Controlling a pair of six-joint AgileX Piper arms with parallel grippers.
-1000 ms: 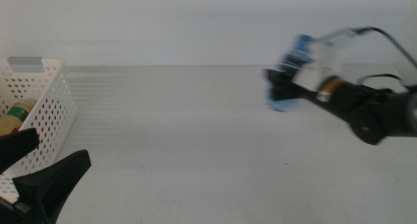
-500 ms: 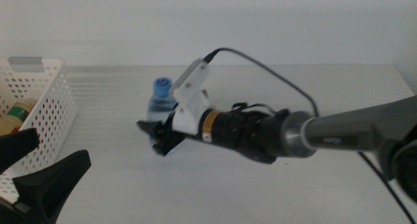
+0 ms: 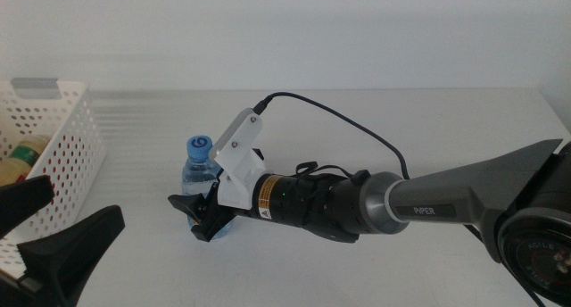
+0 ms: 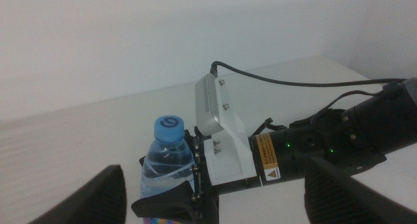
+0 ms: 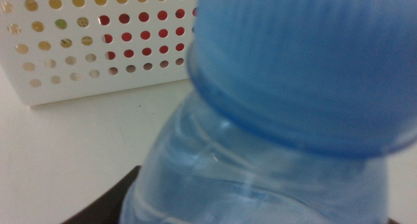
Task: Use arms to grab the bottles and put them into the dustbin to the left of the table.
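A small clear water bottle with a blue cap stands upright left of the table's middle. My right gripper is shut on its lower body, with the arm reaching in from the right. The left wrist view shows that bottle between the right arm's dark jaws. In the right wrist view the bottle fills the picture, with the dustbin behind it. The white perforated dustbin is at the left edge and holds a yellowish bottle. My left gripper waits open at the bottom left.
The white table runs back to a pale wall. The right arm's black cable arcs above its wrist. Red and yellow show through the dustbin's holes in the right wrist view.
My right arm has swept from the far right across to the left with the water bottle and come down lower. The left gripper has not moved.
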